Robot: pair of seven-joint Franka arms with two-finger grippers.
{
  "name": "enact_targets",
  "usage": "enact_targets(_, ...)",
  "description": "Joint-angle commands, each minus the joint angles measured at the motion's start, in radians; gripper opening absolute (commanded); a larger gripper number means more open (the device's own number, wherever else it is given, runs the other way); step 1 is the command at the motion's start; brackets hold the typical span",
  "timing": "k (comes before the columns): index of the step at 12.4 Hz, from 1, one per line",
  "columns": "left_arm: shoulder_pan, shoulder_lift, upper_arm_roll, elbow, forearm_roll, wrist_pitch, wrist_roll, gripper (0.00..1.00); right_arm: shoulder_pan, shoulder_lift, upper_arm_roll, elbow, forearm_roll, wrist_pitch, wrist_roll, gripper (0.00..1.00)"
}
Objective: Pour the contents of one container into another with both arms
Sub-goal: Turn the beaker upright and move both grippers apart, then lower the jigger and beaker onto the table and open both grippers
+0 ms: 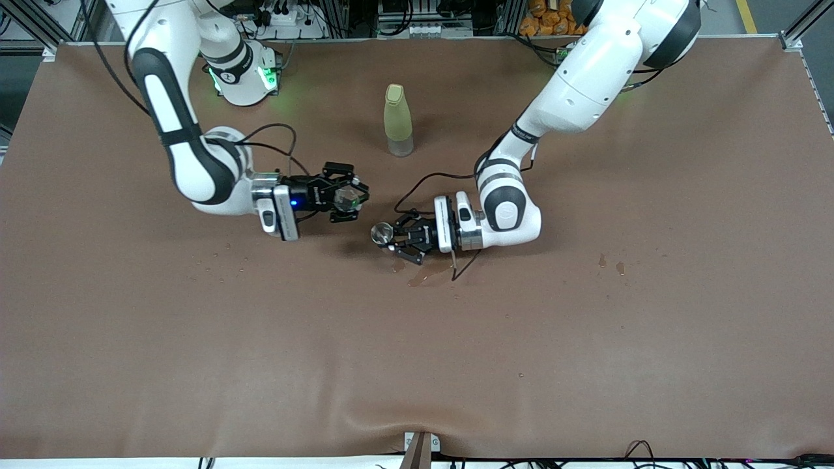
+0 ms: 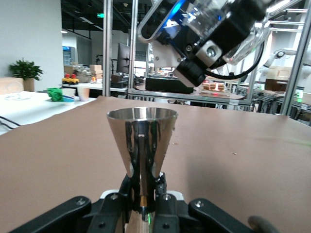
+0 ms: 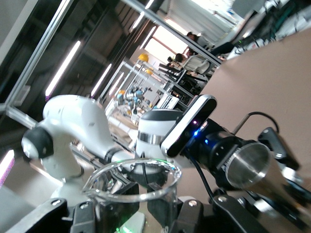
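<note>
My left gripper [image 1: 395, 238] is clamped on a small steel conical cup [image 1: 382, 232], holding it upright just above the brown table [image 1: 586, 339] near its middle. My right gripper [image 1: 347, 194] is closed on a clear glass [image 1: 345, 198], tilted, above the table toward the right arm's end and close beside the cup. I cannot tell whether either vessel has liquid in it (the cup's inside is in shadow). A pale yellow-green bottle [image 1: 398, 120] stands capped and upright, farther from the front camera than both grippers, between the two arms. A wet patch [image 1: 423, 277] lies on the table just nearer the camera than the left gripper.

The left wrist view shows the cup's flared, mirror-bright wall [image 2: 142, 141] pinched at its narrow base, with the right gripper [image 2: 214, 43] overhead. The right wrist view shows the glass's rim [image 3: 133, 182] and the cup's open mouth [image 3: 250, 164].
</note>
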Motion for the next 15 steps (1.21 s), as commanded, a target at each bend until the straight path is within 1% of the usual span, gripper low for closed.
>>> enact_targets(1,0.072,-0.028,-0.007,-0.024,0.099,-0.001,-0.064,0.00,-0.063,-0.019,-0.036,0.021,-0.115,-0.044,-0.172,0.00)
enact_targets(3,0.144,-0.034,-0.013,-0.030,0.165,-0.005,-0.081,0.00,-0.097,-0.009,-0.079,0.040,-0.192,-0.102,-0.282,0.00)
enact_targets(4,0.181,-0.035,-0.016,-0.035,0.194,-0.013,-0.081,0.00,-0.123,-0.006,-0.088,0.048,-0.226,-0.124,-0.341,0.00)
enact_targets(6,0.254,-0.046,-0.016,-0.053,0.243,-0.072,-0.099,0.00,-0.174,-0.003,-0.105,0.068,-0.301,-0.130,-0.465,0.00)
enact_targets(8,0.328,-0.101,-0.016,-0.096,0.343,-0.112,-0.173,0.00,-0.243,0.004,-0.109,0.090,-0.356,-0.162,-0.585,0.00)
enact_targets(9,0.378,-0.118,-0.016,-0.107,0.410,-0.183,-0.208,0.00,-0.280,0.009,-0.111,0.097,-0.391,-0.191,-0.623,0.00)
enact_targets(11,0.510,-0.121,-0.014,-0.112,0.522,-0.368,-0.225,0.00,-0.346,0.027,-0.126,0.120,-0.453,-0.257,-0.691,0.00)
enact_targets(12,0.570,-0.121,-0.014,-0.110,0.585,-0.413,-0.225,0.00,-0.376,0.043,-0.128,0.140,-0.483,-0.282,-0.734,0.00)
enact_targets(15,0.731,-0.111,-0.014,-0.107,0.760,-0.525,-0.225,0.00,-0.467,0.105,-0.129,0.214,-0.537,-0.389,-0.844,0.00)
